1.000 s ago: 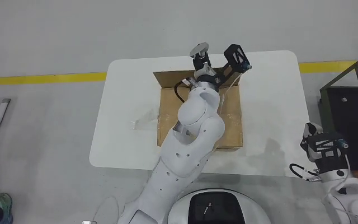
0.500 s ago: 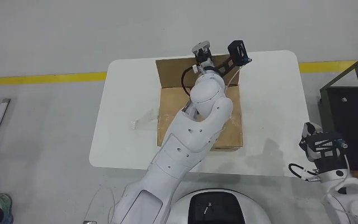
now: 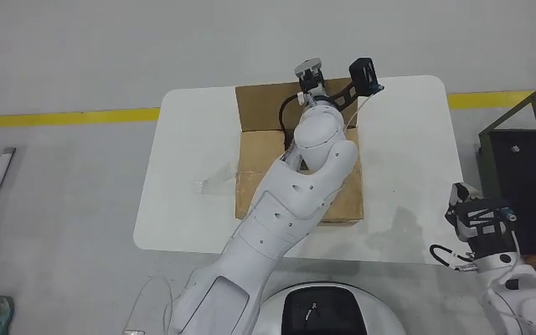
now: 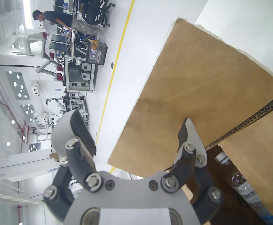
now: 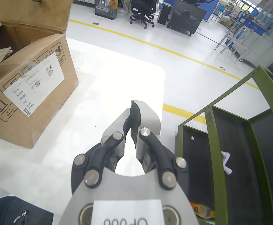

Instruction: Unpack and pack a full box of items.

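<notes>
Left wrist view, box flap (image 4: pixel 192 85) within pincer (image 4: pixel 129 118)

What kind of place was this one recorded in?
Probably a robotics lab or workshop floor: yellow floor line, office chairs and equipment racks behind, a green cart beside the white table.

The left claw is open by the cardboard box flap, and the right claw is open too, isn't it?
Not quite. The left claw is open by the cardboard box flap, but the right claw is shut, holding nothing. The right wrist view shows it.
</notes>
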You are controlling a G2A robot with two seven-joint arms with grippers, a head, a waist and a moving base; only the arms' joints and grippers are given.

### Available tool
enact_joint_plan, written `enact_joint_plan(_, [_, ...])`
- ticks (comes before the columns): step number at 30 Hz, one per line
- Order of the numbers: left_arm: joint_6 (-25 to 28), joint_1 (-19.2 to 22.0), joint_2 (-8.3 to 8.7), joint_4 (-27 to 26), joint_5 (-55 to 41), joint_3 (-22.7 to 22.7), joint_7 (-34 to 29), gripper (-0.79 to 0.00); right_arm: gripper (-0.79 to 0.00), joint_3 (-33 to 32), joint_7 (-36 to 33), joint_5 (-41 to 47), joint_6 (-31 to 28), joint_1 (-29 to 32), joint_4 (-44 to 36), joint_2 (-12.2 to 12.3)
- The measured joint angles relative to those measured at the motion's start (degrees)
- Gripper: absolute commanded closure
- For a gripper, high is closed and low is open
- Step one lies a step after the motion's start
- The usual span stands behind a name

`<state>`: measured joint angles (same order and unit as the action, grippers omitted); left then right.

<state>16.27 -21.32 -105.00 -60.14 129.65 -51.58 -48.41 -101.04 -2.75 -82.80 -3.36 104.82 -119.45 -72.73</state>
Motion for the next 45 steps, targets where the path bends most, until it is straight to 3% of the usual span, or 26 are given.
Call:
enact_joint_plan(6, [-1.63, -1.43, -0.26, -4.13, -1.36, -1.64, -0.37, -0.785, 0.000, 0.02, -0.19, 0.02, -0.14, -0.24, -0.21, -0.03])
enact_joint_plan(10, [-2.60, -5.91, -0.01, -13.29, -3.32, -3.76, -2.12, -0.785, 0.000, -0.47, -0.34, 2.25, -0.48, -0.41, -0.63, -0.10])
enact_joint_plan(13, [-1.52, -11.50, 0.51, -22.12, -4.24, -5.75, -4.37, -0.785, 0.000, -1.09, -0.91, 7.01, -2.35, -0.63, -1.64, -0.16])
enact_joint_plan(16, [-1.32, -17.88, 0.91, -31.66, -7.46, -8.03, -7.47, -0.785, 0.000, -2.42, -3.04, 17.86, -7.63, -1.35, -2.54, -0.14])
enact_joint_plan(20, [1.34, -27.25, 1.66, -44.58, -10.65, -10.27, -10.21, -0.785, 0.000, -5.81, -10.01, 29.70, -21.81, -3.21, -2.76, 0.91])
enact_joint_plan(26, [-0.01, -39.32, 2.76, -58.71, -7.58, -12.40, -11.41, -0.785, 0.000, -7.63, -16.38, 36.41, -40.66, -6.24, -1.94, 2.52])
enact_joint_plan(30, [-1.98, -45.04, 3.27, -62.76, -5.60, -13.43, -10.59, -0.785, 0.000, -7.49, -17.93, 36.01, -47.56, -7.70, -1.28, 3.19])
enact_joint_plan(38, [-6.89, -50.71, 3.84, -66.77, 0.66, -13.39, -7.92, -0.785, 0.000, -7.49, -17.92, 35.95, -47.51, -7.72, -1.29, 3.19])
enact_joint_plan(45, [-8.32, -51.21, 3.75, -66.90, 0.20, -13.36, -8.70, -0.785, 0.000, -6.51, -18.42, 39.73, -43.82, -9.87, 0.59, 3.41])
